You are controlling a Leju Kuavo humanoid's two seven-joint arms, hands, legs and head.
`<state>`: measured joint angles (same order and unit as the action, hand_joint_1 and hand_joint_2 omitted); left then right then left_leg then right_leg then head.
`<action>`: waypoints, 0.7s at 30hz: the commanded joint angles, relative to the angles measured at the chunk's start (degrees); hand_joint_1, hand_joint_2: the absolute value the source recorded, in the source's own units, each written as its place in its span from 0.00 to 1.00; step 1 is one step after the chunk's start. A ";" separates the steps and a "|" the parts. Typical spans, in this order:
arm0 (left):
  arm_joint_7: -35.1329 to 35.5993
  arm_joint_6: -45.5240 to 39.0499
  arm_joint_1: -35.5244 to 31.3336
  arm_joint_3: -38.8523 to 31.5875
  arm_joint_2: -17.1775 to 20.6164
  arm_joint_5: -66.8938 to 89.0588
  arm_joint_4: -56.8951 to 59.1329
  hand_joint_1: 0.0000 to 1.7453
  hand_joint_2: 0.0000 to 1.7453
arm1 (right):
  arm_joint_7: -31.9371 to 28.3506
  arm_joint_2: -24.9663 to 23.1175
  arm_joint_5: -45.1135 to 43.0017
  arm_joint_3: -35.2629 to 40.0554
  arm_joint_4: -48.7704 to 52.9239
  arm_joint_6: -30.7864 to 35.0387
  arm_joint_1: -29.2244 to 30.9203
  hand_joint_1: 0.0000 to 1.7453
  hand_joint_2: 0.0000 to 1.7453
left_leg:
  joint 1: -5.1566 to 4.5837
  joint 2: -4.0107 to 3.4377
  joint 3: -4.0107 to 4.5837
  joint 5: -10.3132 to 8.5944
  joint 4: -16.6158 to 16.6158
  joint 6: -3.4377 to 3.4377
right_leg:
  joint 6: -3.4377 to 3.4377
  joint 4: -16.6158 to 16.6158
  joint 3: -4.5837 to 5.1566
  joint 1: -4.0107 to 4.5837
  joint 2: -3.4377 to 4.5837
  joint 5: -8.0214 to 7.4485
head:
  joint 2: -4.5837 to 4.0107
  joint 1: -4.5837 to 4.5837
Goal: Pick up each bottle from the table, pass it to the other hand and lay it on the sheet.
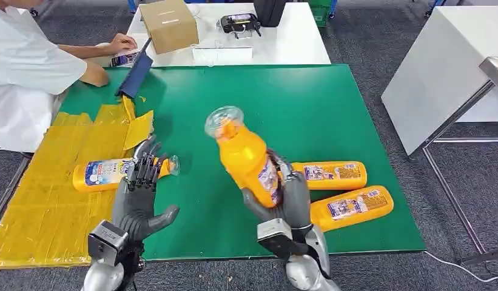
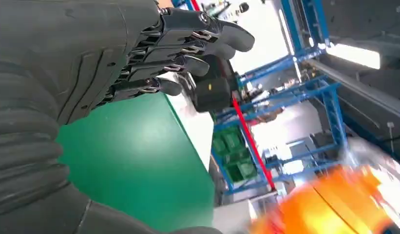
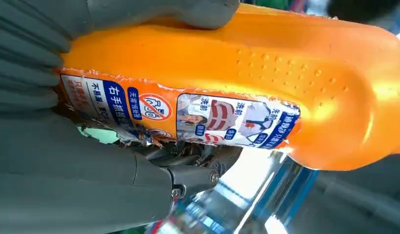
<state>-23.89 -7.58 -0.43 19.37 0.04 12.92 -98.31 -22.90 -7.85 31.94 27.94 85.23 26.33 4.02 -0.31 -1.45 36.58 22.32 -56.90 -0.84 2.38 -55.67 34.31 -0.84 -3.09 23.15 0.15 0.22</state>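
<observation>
Item: orange bottle in hand point(image 1: 249, 160). Gripped low on its body by the right robot hand point(image 1: 282, 197), raised above the near half of the green counter point(image 1: 331, 103); clear cap end tilted up and toward the left side. The right wrist view shows thumb and fingers wrapped round the labelled section.

Left robot hand point(image 1: 143, 185): fingers spread, holding nothing, raised over the counter's near left part. The held bottle lies to its right, well apart, long axis roughly upright and leaning toward it. The handover judged to turn on closing this sideways gap, with the left hand taking the free upper body.

Bottle on sheet point(image 1: 104, 174): lying flat on the yellow sheet point(image 1: 46, 200) at the left edge, cap end partly behind the left hand's fingers.

Two bottles point(image 1: 334, 174) point(image 1: 355, 206): lying flat near the near right corner.

Obscured: held bottle blurred in the left wrist view; its base hidden by the right hand.
</observation>
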 commanded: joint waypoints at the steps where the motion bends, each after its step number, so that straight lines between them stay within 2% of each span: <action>1: -0.01 1.58 -4.08 2.50 1.00 -1.82 5.14 0.00 1.00 | -1.14 -1.02 2.97 9.35 -15.56 0.54 7.42 1.00 1.00 | 0.11 0.03 -0.39 0.13 0.05 0.10 | -0.12 0.10 -0.39 0.06 0.32 0.09 | 0.00 -0.02; 4: -0.01 1.58 -4.08 2.50 1.00 -1.82 5.14 0.00 1.00 | -1.14 -1.02 2.97 9.35 -15.56 0.54 7.42 1.00 1.00 | 0.12 0.06 -0.37 0.11 0.05 0.09 | -0.11 0.11 -0.40 0.06 0.25 0.10 | 0.00 -0.02; 7: -0.54 2.70 -4.85 2.78 1.13 -3.96 5.73 0.00 1.00 | -1.47 -0.86 5.06 13.17 -17.70 0.10 9.40 1.00 1.00 | 0.15 0.08 -0.47 0.19 0.01 0.10 | -0.13 0.10 -0.54 0.07 0.32 0.17 | 0.00 0.00; 8: -0.60 2.81 -5.04 2.84 1.15 -4.15 5.83 0.00 1.00 | -1.48 -1.00 5.88 13.98 -18.52 0.34 9.89 1.00 1.00 | 0.08 0.04 -0.26 0.07 0.04 0.06 | -0.08 0.08 -0.30 0.03 0.21 0.07 | 0.00 0.00; 13: -0.58 2.87 -5.24 2.87 1.10 -4.25 5.95 0.00 1.00 | -1.24 -1.47 6.26 14.35 -19.38 0.78 10.13 1.00 1.00 | 0.11 0.10 -0.34 0.11 0.02 0.11 | -0.13 0.07 -0.40 0.04 0.23 0.13 | 0.00 0.00; 16: -0.68 3.63 -5.87 3.49 1.32 -4.89 6.27 0.00 1.00 | -1.11 -1.43 7.94 17.69 -21.71 0.47 11.91 1.00 1.00 | 0.07 0.06 -0.22 0.05 0.04 0.07 | -0.09 0.07 -0.26 0.03 0.17 0.06 | 0.00 0.00; 21: -0.44 4.56 -6.55 5.00 1.12 -5.38 8.03 0.00 1.00 | -0.21 -2.58 8.83 20.35 -23.76 2.78 13.98 1.00 1.00 | 0.10 0.12 -0.35 0.12 0.01 0.09 | -0.12 0.07 -0.39 0.05 0.23 0.13 | 0.00 0.00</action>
<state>-24.76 -4.04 -3.68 20.96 0.24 8.15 -95.78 -23.52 -10.36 40.18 42.03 69.13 27.13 12.81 -0.31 -1.45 36.59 22.30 -56.90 -0.84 2.36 -55.68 34.32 -0.84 -3.10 23.16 0.15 0.22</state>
